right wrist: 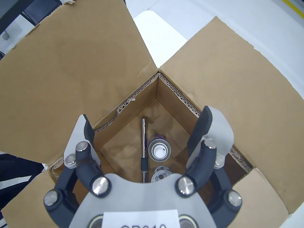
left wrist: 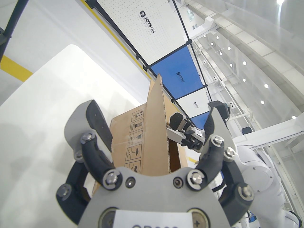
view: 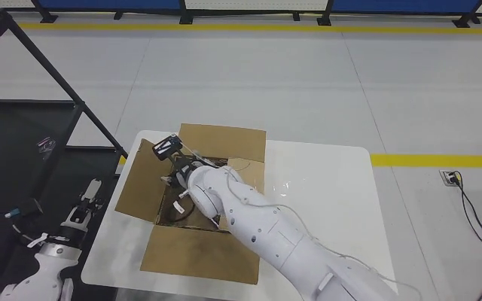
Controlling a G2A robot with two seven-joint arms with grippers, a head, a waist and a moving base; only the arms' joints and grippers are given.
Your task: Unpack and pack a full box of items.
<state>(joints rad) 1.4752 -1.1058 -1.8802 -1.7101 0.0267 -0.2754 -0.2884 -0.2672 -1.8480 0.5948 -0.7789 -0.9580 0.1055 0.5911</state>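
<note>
An open cardboard box (view: 222, 139) stands on the left half of the white table (view: 324, 188), its right flap folded inward over the opening, the other three outward. My right gripper (view: 181, 168) hangs open over the box's inside (right wrist: 145, 116), nothing between its fingers. Below it on the box floor (right wrist: 118, 148) are an upright spray can (right wrist: 159, 149), a long metal rod (right wrist: 143, 143) with a black grip, and a silver round part (right wrist: 162, 173). My left gripper (view: 89, 192) is off the table's left edge, open and empty (left wrist: 153, 110), facing the box's side (left wrist: 133, 134) and the right gripper (left wrist: 187, 134) beyond it.
A black metal frame (view: 45, 75) rises left of the table, close to the left arm. The table's right half (view: 331, 226) is bare white surface. A yellow floor line (view: 425, 159) runs beyond the table's right edge.
</note>
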